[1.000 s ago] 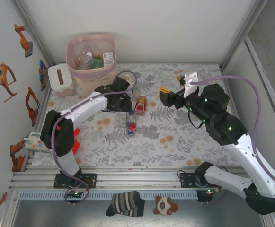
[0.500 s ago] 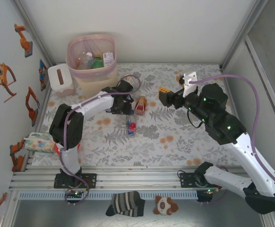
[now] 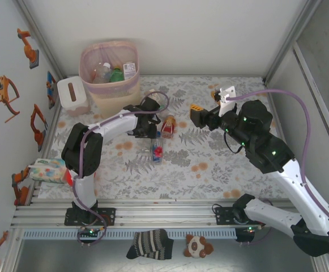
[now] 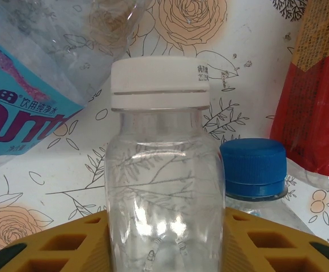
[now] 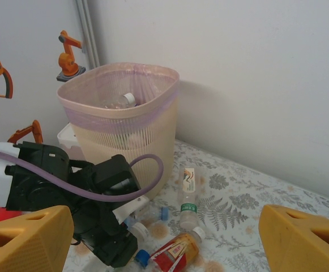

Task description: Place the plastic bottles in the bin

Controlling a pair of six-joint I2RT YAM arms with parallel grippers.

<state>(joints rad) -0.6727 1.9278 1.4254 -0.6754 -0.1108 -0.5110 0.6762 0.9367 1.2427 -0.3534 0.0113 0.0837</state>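
A small clear bottle with a white cap (image 4: 159, 170) stands between the yellow fingers (image 4: 62, 243) of my left gripper (image 3: 152, 128), which is still part open around its body low over the table. Around it lie a blue-capped bottle (image 4: 252, 167), a blue-labelled clear bottle (image 4: 28, 113) and a red-labelled amber bottle (image 3: 167, 126) (image 5: 178, 249). The blue-capped bottle has a blue and red label (image 3: 157, 148). A clear bottle with a green band (image 5: 188, 195) lies by the bin (image 3: 109, 79) (image 5: 119, 113), which holds several bottles (image 3: 116, 73). My right gripper (image 3: 201, 116) (image 5: 164, 238) hangs open and empty, raised to the right.
A white tissue box (image 3: 72, 93) stands left of the bin. A tissue pack (image 3: 46, 170) lies at the table's left edge. A striped sock (image 3: 150, 243) and a plush (image 3: 198, 246) lie below the rail.
My left gripper has come down at the cluster of bottles. The right arm has barely moved.
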